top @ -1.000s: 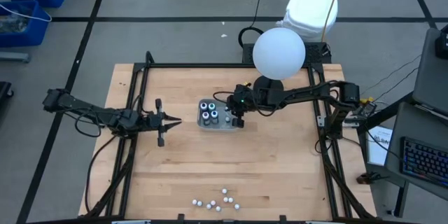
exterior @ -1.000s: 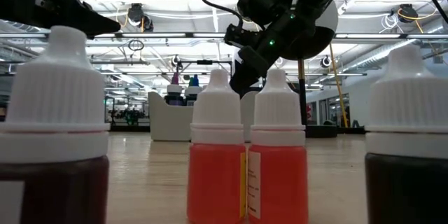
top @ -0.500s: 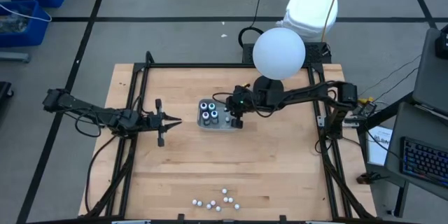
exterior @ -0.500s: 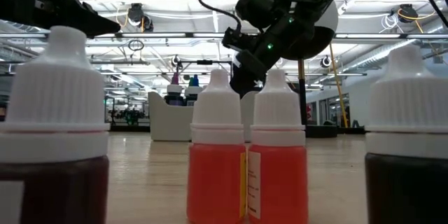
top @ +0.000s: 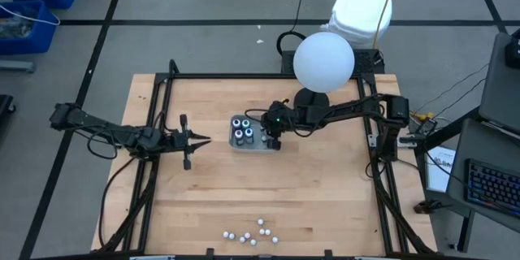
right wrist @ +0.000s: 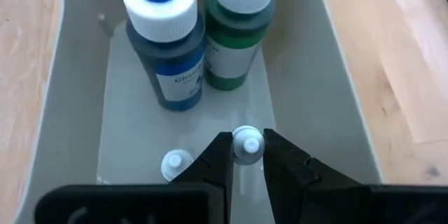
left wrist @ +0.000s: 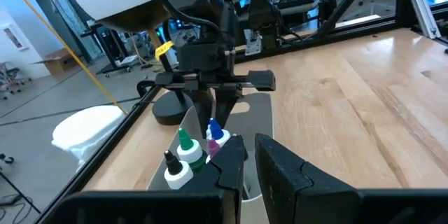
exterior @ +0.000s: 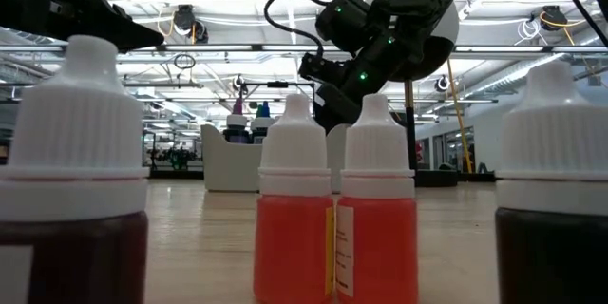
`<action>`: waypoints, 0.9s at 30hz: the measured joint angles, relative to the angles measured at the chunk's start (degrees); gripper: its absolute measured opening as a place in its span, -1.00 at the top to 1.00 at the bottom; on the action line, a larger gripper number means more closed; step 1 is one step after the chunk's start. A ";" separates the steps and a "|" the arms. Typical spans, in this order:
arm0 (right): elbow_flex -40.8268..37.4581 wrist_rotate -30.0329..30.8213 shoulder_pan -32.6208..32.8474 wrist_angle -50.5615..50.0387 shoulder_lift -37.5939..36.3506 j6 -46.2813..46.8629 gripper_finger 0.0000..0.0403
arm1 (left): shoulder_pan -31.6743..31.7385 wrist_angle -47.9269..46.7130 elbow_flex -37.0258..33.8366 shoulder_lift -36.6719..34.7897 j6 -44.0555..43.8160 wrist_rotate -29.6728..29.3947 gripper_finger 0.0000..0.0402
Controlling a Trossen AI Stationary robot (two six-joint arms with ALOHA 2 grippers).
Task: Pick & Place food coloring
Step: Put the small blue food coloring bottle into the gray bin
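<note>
Up close, the right gripper (right wrist: pixel 246 155) is lowering towards a white-capped bottle (right wrist: pixel 246 143) inside the tray (right wrist: pixel 318 77), beside a blue bottle (right wrist: pixel 166 49) and a green one (right wrist: pixel 236 35). From above, more bottles (top: pixel 252 233) are sitting far off near the table's (top: pixel 325 187) edge. The left gripper (top: pixel 203 140) is waiting, jaws slightly open.

Bare wood lies between my left gripper (top: pixel 203 140) and the grey tray (top: pixel 253 147). Beyond my right gripper (right wrist: pixel 246 155), blue and green bottles (right wrist: pixel 166 49) block the tray's far end; its walls hem both sides.
</note>
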 joint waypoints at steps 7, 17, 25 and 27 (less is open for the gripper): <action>-0.01 -0.51 -0.56 -0.42 0.83 1.46 0.76 | 0.01 0.02 0.00 -0.02 -0.03 -0.02 0.77; 0.04 -0.46 -0.96 -0.51 0.96 1.60 0.76 | 0.01 0.15 0.00 -0.02 -0.09 -0.02 0.77; 0.02 -0.05 -0.98 1.29 1.09 2.30 0.58 | 0.01 0.15 0.00 -0.02 -0.10 -0.02 0.77; 0.00 0.06 -0.98 1.67 1.09 2.14 0.52 | 0.00 0.15 0.00 -0.02 -0.12 -0.02 0.77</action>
